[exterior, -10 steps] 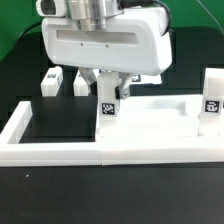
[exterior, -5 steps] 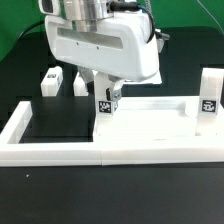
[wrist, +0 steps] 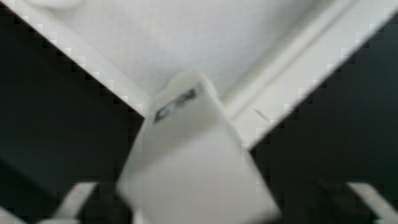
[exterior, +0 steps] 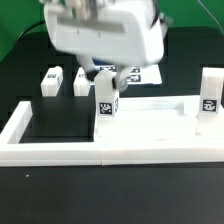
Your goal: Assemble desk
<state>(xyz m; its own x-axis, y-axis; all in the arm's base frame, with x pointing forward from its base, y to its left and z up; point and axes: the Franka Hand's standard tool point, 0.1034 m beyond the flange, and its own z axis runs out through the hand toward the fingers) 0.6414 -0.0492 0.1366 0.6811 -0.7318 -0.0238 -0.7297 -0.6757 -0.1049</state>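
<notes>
The white desk top [exterior: 152,122] lies flat inside the border wall. One white tagged leg [exterior: 105,98] stands upright in its corner on the exterior view's left. A second leg [exterior: 209,93] stands at the corner on the right. My gripper [exterior: 108,70] hovers just above the first leg, blurred by motion. In the wrist view that leg [wrist: 187,150] rises between the fingers [wrist: 71,205], with a dark gap on each side, so the jaws are open and apart from it. Part of the desk top [wrist: 214,40] shows beyond.
Two loose tagged legs [exterior: 50,79] [exterior: 83,80] stand at the back on the exterior view's left. The marker board [exterior: 143,73] lies behind the gripper. The low white U-shaped border wall [exterior: 90,152] runs along the front and sides.
The jaws have spread and let go of the leg in the left corner. The gripper has risen; the leg stays upright.
</notes>
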